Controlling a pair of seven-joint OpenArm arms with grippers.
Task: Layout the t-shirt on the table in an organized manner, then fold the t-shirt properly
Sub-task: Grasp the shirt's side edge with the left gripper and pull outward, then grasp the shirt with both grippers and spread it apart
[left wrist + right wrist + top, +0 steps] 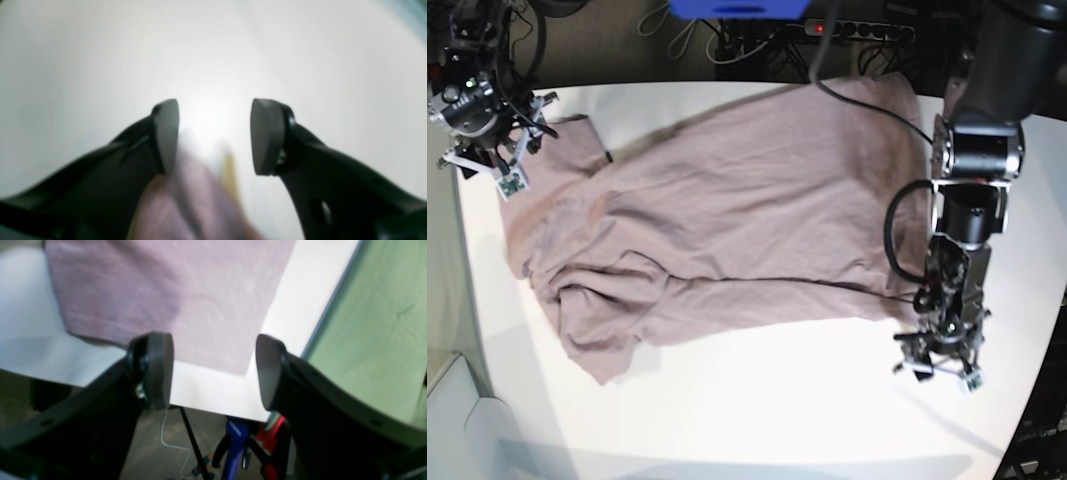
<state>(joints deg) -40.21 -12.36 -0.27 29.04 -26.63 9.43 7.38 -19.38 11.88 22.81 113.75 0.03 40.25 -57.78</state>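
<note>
Left wrist view: the left gripper hangs over the bare white counter with its jaws spread and nothing between the pads; a blurred fold of the mauve-pink t-shirt shows low in the frame beside the left-hand pad (whether it touches cannot be told).

Right wrist view: the right gripper is spread wide and pinches nothing. Beyond it the t-shirt lies flat on the counter, one corner near the counter's edge; a green cloth lies past that edge, and a blue clamp shows below.

Base view: the t-shirt is spread, rumpled, across the counter. The right gripper sits at the shirt's edge on the left of this view, and the left gripper sits over bare counter just off the shirt's lower right edge.
</note>
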